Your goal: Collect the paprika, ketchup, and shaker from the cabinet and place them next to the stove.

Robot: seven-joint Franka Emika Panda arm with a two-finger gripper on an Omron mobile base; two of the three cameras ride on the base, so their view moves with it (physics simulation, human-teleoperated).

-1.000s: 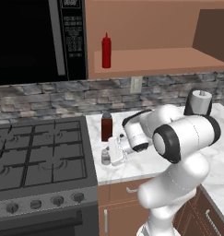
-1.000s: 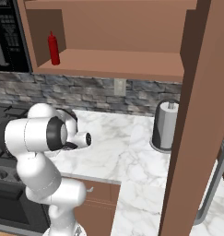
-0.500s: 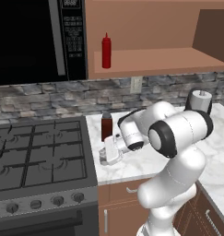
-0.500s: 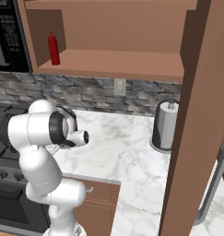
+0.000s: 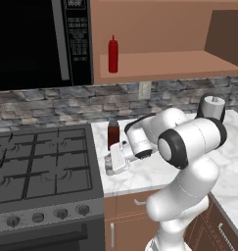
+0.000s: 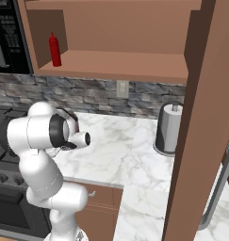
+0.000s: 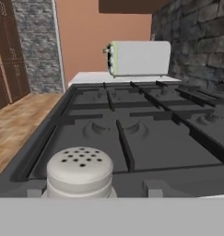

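Pale shaker (image 7: 79, 172) just before pincer (image 5: 112, 162)

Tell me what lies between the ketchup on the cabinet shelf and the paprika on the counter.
In the left base view, below the ketchup comes the shelf's front edge, then stone backsplash, down to the paprika.

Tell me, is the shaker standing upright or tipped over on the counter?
Upright. In the hand view the shaker shows its rounded, holed top uppermost, level with the stove behind it.
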